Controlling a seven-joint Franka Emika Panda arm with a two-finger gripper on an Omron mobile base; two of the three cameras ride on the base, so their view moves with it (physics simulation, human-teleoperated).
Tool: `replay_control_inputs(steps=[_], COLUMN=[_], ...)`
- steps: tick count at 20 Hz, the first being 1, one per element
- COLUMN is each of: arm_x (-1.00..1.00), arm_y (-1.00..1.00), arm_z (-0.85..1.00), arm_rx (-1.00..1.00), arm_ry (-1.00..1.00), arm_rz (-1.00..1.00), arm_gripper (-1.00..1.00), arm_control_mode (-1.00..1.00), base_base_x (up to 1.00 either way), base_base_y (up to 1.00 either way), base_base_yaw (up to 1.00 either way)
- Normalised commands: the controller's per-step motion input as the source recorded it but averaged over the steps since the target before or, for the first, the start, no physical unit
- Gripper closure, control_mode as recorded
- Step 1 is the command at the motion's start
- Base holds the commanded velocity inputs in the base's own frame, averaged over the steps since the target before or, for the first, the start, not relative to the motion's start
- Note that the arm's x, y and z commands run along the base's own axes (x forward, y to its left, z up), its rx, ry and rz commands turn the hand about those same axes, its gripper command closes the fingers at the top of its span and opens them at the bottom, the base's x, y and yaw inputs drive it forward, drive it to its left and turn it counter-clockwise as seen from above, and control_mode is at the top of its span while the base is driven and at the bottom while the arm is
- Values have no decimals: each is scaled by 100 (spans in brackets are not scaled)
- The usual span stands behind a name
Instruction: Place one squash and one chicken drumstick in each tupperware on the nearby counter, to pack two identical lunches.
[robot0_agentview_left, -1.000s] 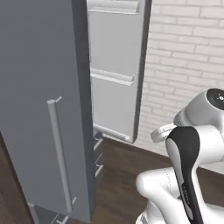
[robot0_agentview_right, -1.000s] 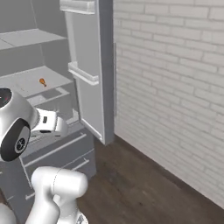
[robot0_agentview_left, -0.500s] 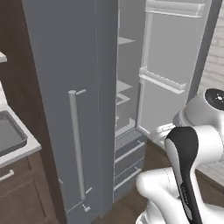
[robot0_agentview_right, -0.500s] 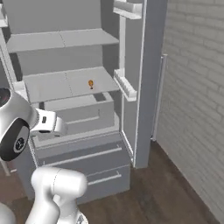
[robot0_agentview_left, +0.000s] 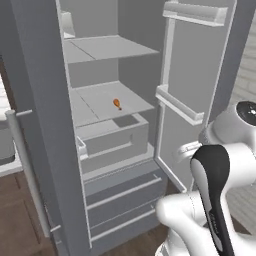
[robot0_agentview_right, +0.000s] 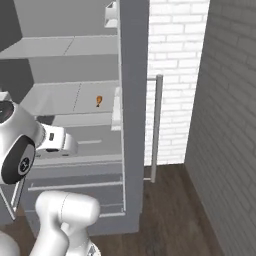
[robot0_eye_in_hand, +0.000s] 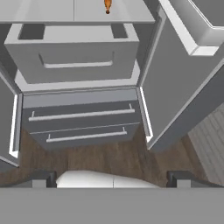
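Hand view caption: your chicken drumstick (robot0_eye_in_hand: 107, 5) waits on the fridge shelf (robot0_eye_in_hand: 74, 16), above the pull-out drawer (robot0_eye_in_hand: 74, 54).
It lies out in the open there, likely so you can reach straight in; your gripper (robot0_eye_in_hand: 113, 178) hangs low before the fridge, fingers spread and empty. Left base view adds the open door (robot0_agentview_left: 197, 95) beside that shelf; right base view shows the door's outer handle (robot0_agentview_right: 156, 127).

Flat, even rendered light, moderately bright, with no glare. Shadows are faint and soft. Edges look slightly soft and low-resolution throughout.
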Motion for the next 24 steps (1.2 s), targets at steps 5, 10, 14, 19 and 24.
replay_control_inputs(steps=[5, 10, 14, 19, 24], arm_x=[0, 0, 0, 0, 0], arm_y=[0, 0, 0, 0, 0], arm_z=[0, 0, 0, 0, 0], arm_rx=[0, 0, 0, 0, 0], arm_ry=[0, 0, 0, 0, 0], arm_rz=[0, 0, 0, 0, 0], arm_gripper=[-100, -100, -100, -100, -100], arm_control_mode=[100, 100, 100, 100, 100], base_base_x=[29, 40, 49, 53, 40], base_base_y=[14, 32, 0, 0, 0], base_base_yaw=[6, 2, 6, 10, 10])
